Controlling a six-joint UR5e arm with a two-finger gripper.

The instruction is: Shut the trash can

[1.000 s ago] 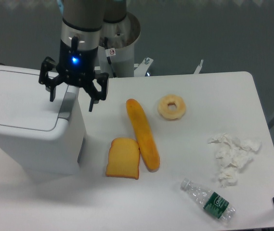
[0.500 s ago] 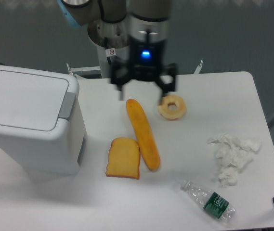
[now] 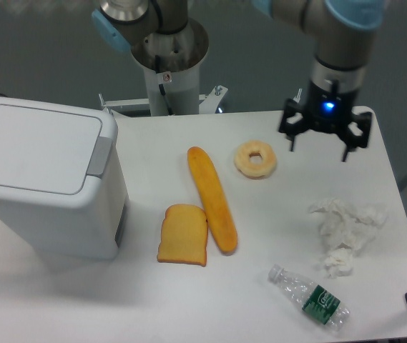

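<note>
The gripper [image 3: 318,146] hangs above the far right part of the table [image 3: 275,286], its two dark fingers [image 3: 291,128] spread wide and holding nothing, a blue light glowing on the wrist above them.

Well away from it, at the opposite end of the table, stands the trash can [image 3: 46,182]. It is a large boxy white plastic bin with rounded corners, by far the biggest thing in view. Its flat white lid lies down, flush with the rim all round, and a grey latch sits at the edge of the lid that faces toward the gripper. The body below looks plain and smooth.

Nearest the gripper, just beside and slightly below its left finger in the picture, lies a pale ring-shaped donut [image 3: 255,158]. Farther off in the direction of the bin are a long orange-yellow baguette [image 3: 212,199] and, touching its lower part, a slice of toast [image 3: 183,235]. Below the gripper, toward the near edge, sits a heap of crumpled white tissue [image 3: 346,232], and beyond that a clear plastic bottle [image 3: 310,296] with a green label lies on its side.
</note>
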